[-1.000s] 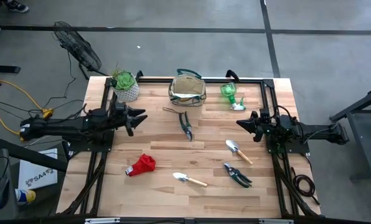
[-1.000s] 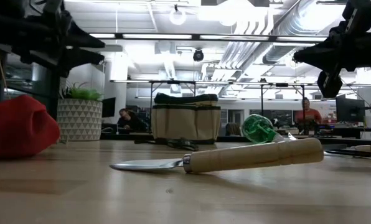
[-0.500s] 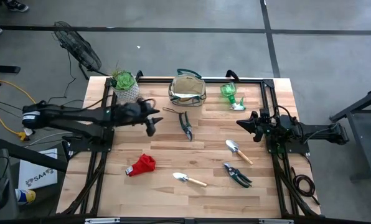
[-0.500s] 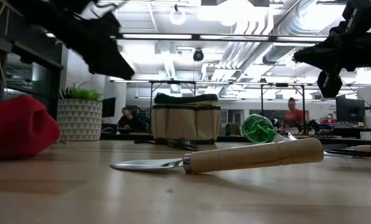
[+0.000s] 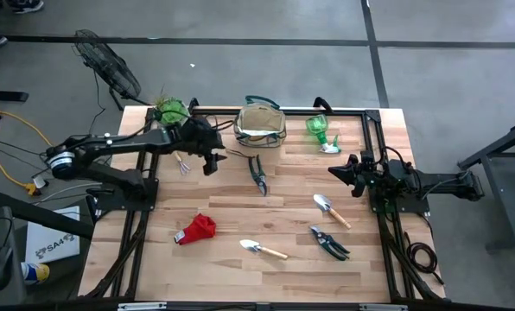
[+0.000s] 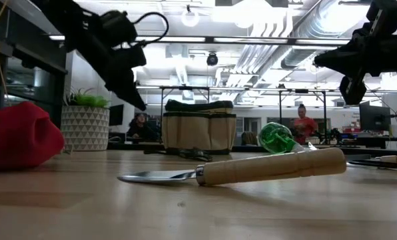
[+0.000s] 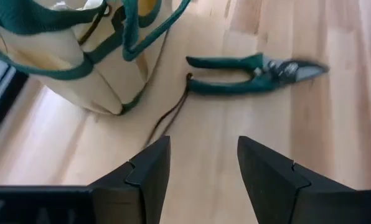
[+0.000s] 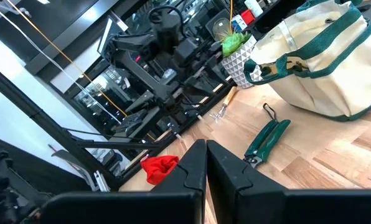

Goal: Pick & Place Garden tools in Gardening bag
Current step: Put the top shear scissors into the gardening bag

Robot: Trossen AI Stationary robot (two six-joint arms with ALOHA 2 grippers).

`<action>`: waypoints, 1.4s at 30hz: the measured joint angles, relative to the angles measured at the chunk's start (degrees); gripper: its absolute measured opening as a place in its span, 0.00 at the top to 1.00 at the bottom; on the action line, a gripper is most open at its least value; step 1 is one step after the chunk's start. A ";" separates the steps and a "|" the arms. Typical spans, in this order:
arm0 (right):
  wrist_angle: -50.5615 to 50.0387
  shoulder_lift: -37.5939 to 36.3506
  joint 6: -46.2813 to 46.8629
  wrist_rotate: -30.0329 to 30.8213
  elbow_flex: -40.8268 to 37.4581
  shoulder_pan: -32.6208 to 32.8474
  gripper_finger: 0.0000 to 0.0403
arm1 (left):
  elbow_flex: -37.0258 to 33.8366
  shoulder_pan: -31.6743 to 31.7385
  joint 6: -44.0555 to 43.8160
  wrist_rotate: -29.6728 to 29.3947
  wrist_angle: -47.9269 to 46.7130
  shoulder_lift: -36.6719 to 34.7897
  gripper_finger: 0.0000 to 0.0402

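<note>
Bag (image 5: 259, 126) sits top centre of the table (image 5: 240, 216) in the high view, upright, nothing visibly loaded into it yet. Tools are all on the wood: shears (image 5: 257, 174) just below the bag, green plastic piece (image 5: 321, 132) to the bag's right, trowel (image 5: 331, 210) and second shears (image 5: 329, 243) lower right, second trowel (image 5: 263, 250) bottom centre, red cloth (image 5: 196, 229) lower left.

Change: left gripper (image 5: 212, 155) has swung right from the table's left edge over the last second; now upper centre-left, just left of the bag and above-left of the shears. It hangs clear of the table in the low view. Fingers spread, nothing between them; the left wrist view looks straight past them at the shears (image 7: 251, 71) and the bag wall (image 7: 79, 68). The arm now covers part of the plant pot (image 5: 173, 112), which was in the open before.

Read: looks like the approach for the first pick, shears near the bag being the likely target. No contact yet; needs to move over the handles and descend.

Right gripper (image 5: 335, 170) parked at right middle, same spot as before, fingers pressed together, empty. Tools and bag unmoved.
</note>
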 joint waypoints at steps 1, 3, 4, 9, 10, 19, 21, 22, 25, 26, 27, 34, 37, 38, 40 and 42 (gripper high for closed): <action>0.00 0.01 0.01 0.00 0.00 0.00 0.99 | 0.02 0.79 2.57 0.24 0.14 0.80 0.55; 0.00 0.00 0.00 0.00 -0.01 -0.01 0.99 | 0.02 2.17 6.37 0.28 0.26 2.65 0.55; 0.00 0.00 0.01 0.00 0.00 0.00 0.99 | 0.02 2.89 7.69 0.37 0.41 3.58 0.55; 0.00 0.01 -0.01 0.00 -0.01 0.00 0.99 | 0.02 5.61 13.16 2.96 3.08 8.93 0.55; 0.00 -0.01 0.01 0.00 -0.01 0.00 0.99 | 0.02 6.05 13.91 3.15 4.12 10.02 0.55; 0.00 -0.01 0.01 0.00 0.00 -0.01 0.99 | 0.06 9.22 17.09 5.14 9.43 18.33 0.55; 0.00 0.00 0.00 0.00 0.01 0.00 0.99 | 0.10 9.18 17.13 5.35 10.29 19.57 0.55; 0.00 -0.01 0.01 -0.01 -0.01 -0.02 0.99 | 0.35 9.20 17.41 5.84 10.31 20.11 0.55; 0.02 0.01 0.01 -0.02 -0.01 -0.02 0.99 | 1.60 9.18 18.93 6.40 10.14 21.66 0.55; 0.00 -0.01 0.01 -0.02 -0.01 -0.02 0.99 | 2.06 9.18 19.44 6.36 10.06 22.33 0.55; 0.00 0.00 0.01 -0.01 0.00 -0.02 0.99 | 2.57 9.18 19.83 6.36 10.01 22.99 0.55; 0.00 0.01 0.00 -0.02 -0.01 -0.02 0.99 | 6.22 9.18 19.84 6.18 8.86 27.05 0.55; 0.00 -0.01 0.01 0.00 -0.01 -0.02 0.99 | 7.92 9.20 19.70 6.39 6.36 28.32 0.55; 0.02 0.01 -0.01 0.00 0.00 -0.02 0.99 | 8.25 9.20 19.67 6.39 5.66 28.61 0.55; 0.01 0.00 0.01 -0.01 0.00 -0.01 0.99 | 8.48 9.22 19.69 6.41 5.03 28.81 0.55; 0.00 0.00 0.01 -0.02 -0.01 -0.01 0.99 | 8.48 9.22 19.69 6.32 4.73 28.81 0.55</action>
